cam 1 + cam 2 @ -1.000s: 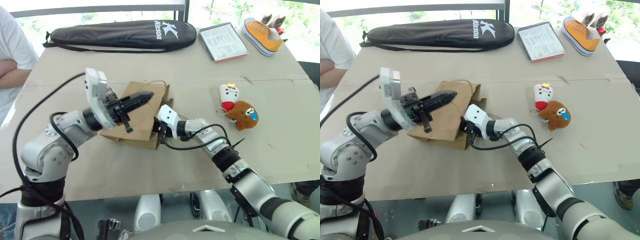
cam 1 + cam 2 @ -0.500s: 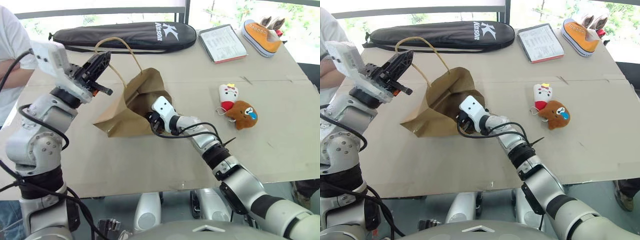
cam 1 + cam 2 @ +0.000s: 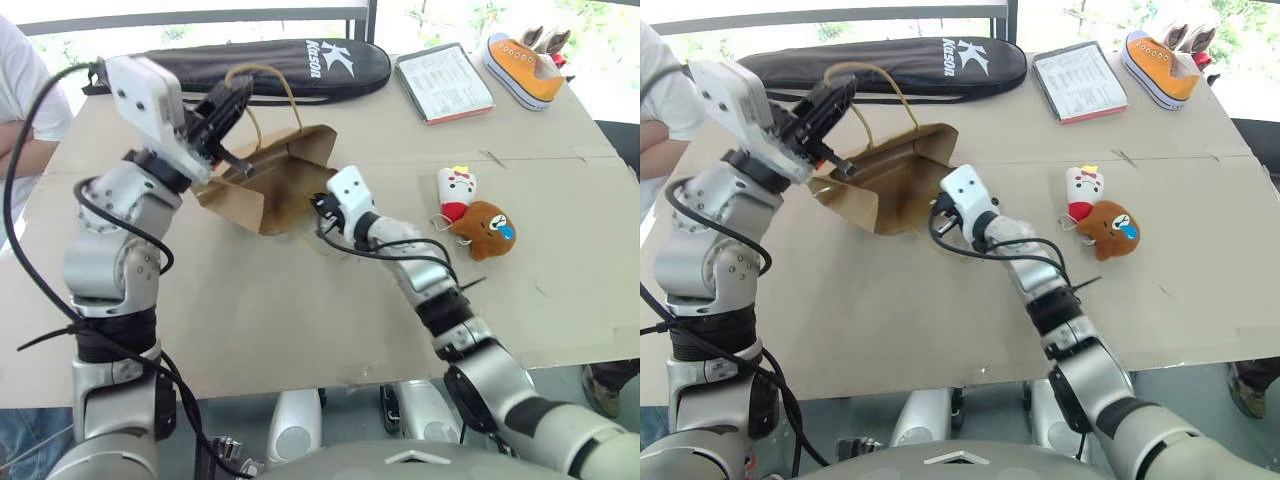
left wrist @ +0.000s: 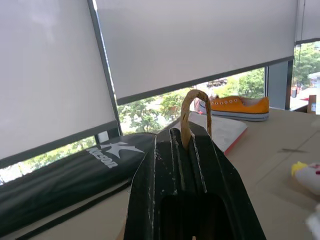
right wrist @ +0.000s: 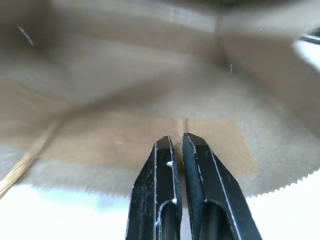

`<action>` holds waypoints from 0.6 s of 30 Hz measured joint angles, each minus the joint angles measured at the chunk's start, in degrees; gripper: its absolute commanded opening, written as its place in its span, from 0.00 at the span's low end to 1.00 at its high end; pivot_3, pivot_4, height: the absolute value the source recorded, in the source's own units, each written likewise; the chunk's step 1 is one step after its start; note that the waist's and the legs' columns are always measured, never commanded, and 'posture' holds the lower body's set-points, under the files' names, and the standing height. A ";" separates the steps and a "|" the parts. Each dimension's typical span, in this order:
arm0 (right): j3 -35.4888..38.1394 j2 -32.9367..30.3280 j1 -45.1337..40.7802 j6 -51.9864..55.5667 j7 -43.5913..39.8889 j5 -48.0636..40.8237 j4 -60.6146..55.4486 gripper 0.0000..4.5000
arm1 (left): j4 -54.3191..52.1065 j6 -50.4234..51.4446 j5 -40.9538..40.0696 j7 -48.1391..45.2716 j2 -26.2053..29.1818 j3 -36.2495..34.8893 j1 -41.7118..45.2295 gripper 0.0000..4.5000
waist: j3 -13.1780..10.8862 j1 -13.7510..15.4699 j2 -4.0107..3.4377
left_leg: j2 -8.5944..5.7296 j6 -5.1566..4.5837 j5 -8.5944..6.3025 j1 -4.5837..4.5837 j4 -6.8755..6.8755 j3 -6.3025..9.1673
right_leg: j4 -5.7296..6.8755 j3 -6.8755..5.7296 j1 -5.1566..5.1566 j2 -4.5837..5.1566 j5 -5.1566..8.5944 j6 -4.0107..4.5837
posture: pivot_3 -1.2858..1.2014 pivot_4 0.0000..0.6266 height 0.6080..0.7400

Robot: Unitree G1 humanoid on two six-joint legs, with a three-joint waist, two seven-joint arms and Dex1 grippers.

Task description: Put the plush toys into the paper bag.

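Note:
The brown paper bag [image 3: 268, 188] hangs tilted over the table, its mouth facing right. My left gripper [image 3: 230, 102] is shut on one of its twisted loop handles [image 4: 193, 100], which rises from between the fingers. At the bag's mouth, my right gripper [image 3: 320, 207] points into the bag; in the right wrist view its fingers [image 5: 159, 165] stand a narrow slit apart over the brown paper, holding nothing. The two plush toys lie together on the table to the right: the white one with red clothing [image 3: 458, 192] and the round brown one [image 3: 490, 228]. Both are well clear of the grippers.
A long black racket bag [image 3: 250, 68] lies along the table's far edge. A booklet [image 3: 445, 85] and an orange sneaker [image 3: 525, 68] sit at the back right. A person in a white shirt [image 3: 20, 110] stands at the left of the cardboard-covered table [image 3: 300, 310].
My left gripper has lifted the bag by its handle, up and toward the back, so the flat bag now hangs open. The right gripper rose to the mouth and its fingers parted slightly.

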State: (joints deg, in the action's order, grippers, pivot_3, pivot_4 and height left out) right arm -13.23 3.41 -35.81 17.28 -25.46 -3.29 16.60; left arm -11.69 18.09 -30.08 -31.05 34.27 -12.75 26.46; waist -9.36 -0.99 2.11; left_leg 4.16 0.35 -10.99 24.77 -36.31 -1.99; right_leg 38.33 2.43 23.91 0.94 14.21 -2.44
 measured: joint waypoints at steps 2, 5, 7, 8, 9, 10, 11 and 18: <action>1.51 -2.68 1.78 3.50 -1.06 -1.78 -7.17 0.53 | 1.20 -0.65 0.71 -0.67 -0.06 -0.13 -0.83 0.00 | 0.00 0.20 0.01 | -0.01 0.00 0.01 0.00 -0.05 0.01 | -0.01 -0.01 -0.02 0.01 0.00 0.00 | 0.52 0.24 1.00; 3.48 -6.37 4.18 9.36 -1.48 -4.17 -20.94 0.84 | 1.44 -1.93 1.00 -1.44 -0.39 -0.16 -0.56 0.00 | -0.01 0.16 0.00 | 0.00 0.00 0.01 -0.06 -0.07 -0.01 | -0.02 0.00 -0.07 0.00 0.01 0.00 | 0.52 0.24 1.00; 4.57 -9.87 5.95 13.20 -0.27 -3.81 -30.68 0.98 | 1.81 -2.55 1.54 -1.44 -1.06 -0.14 -0.34 0.00 | -0.01 0.24 0.00 | 0.00 0.00 0.01 -0.05 -0.07 0.00 | -0.02 -0.01 -0.07 0.00 0.01 0.00 | 0.52 0.24 1.00; 5.82 -12.44 6.83 16.17 0.46 -3.66 -35.44 0.98 | 2.07 -2.71 1.82 -1.37 -1.65 -0.10 -0.23 0.00 | -0.02 0.35 -0.01 | -0.01 0.00 0.01 -0.02 -0.06 0.00 | -0.06 -0.02 -0.07 0.01 0.01 0.00 | 0.52 0.24 1.00; 7.63 -15.83 7.96 20.08 0.56 -4.04 -40.14 0.98 | 2.25 -2.95 1.93 -1.29 -2.16 -0.12 -0.35 0.00 | -0.02 0.55 -0.01 | -0.03 0.00 0.01 -0.01 -0.06 -0.01 | -0.12 -0.02 -0.09 0.03 0.01 0.00 | 0.52 0.24 1.00; 9.53 -18.36 8.58 23.32 0.50 -4.41 -42.64 0.98 | 2.40 -3.14 1.97 -1.21 -2.28 -0.14 -0.48 0.00 | 0.00 0.49 0.02 | -0.02 0.00 0.01 0.00 -0.06 -0.02 | -0.19 -0.01 -0.10 0.03 0.01 0.00 | 0.52 0.24 1.00; 11.04 -20.09 9.05 26.02 0.36 -4.79 -44.16 0.98 | 2.40 -3.27 1.99 -1.13 -2.52 -0.15 -0.49 0.00 | 0.00 0.44 0.01 | -0.02 0.00 0.00 0.00 -0.06 -0.04 | -0.22 0.00 -0.11 0.03 0.00 0.00 | 0.52 0.24 1.00; 16.51 -38.30 16.38 44.75 -0.19 -5.13 -47.42 0.98 | 2.43 -3.90 2.79 -0.62 -4.43 -0.03 -0.31 0.00 | 0.01 0.62 0.01 | -0.03 -0.04 -0.01 -0.02 0.01 -0.01 | -0.39 -0.04 -0.18 0.03 0.02 0.01 | 0.52 0.24 1.00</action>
State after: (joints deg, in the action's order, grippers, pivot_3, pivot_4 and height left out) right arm 3.28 -34.89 -19.42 62.03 -25.65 -8.42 -30.83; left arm -9.27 14.18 -27.29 -31.67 29.84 -12.78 26.14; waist -9.35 -0.36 2.12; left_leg 4.13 0.31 -11.01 24.74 -36.31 -2.00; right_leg 37.94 2.39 23.73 0.96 14.23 -2.43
